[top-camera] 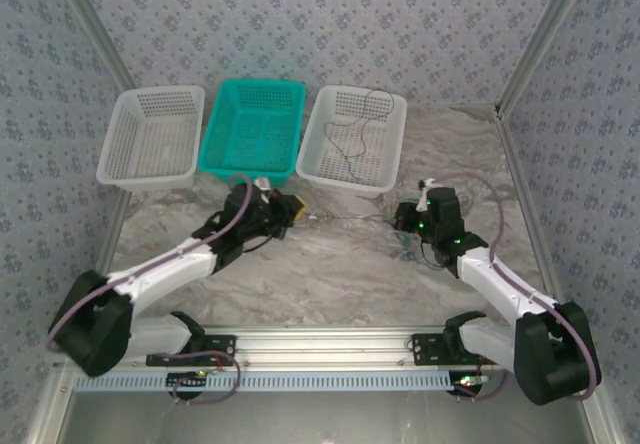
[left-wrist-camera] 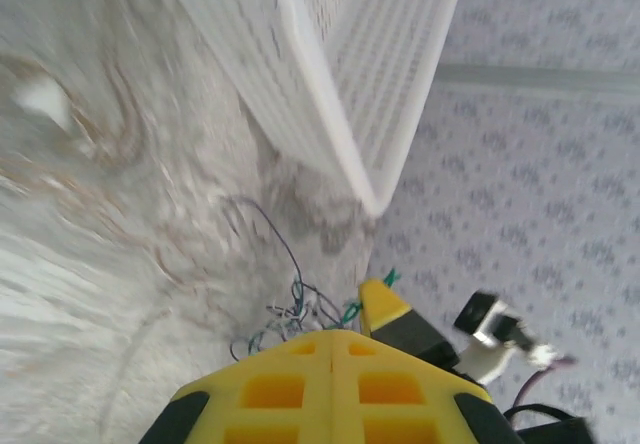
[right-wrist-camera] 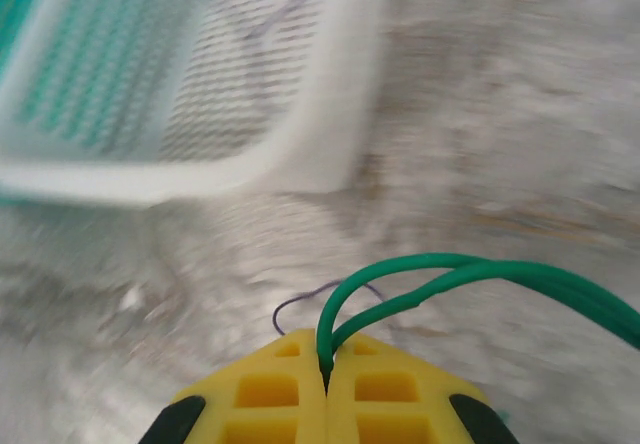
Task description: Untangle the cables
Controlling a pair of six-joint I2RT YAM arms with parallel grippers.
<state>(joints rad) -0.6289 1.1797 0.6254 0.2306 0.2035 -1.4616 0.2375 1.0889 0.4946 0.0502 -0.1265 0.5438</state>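
Clearly, right fingers [right-wrist-camera: 270, 389] pinch the green cable [right-wrist-camera: 440, 258].

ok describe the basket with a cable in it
Three baskets line the table's far edge. Take the white basket at the right end, next to the teal basket. Unlike the left white basket, it holds a thin dark cable.

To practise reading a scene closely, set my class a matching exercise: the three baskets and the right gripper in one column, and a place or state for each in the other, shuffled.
Things:
1. teal basket
2. right white basket
3. left white basket
4. right gripper

Descriptions:
A. shut on the green cable
B. at the left end of the row
C. contains a thin dark cable
D. between the two white baskets

Pairs: 1-D, 2-C, 3-B, 4-A
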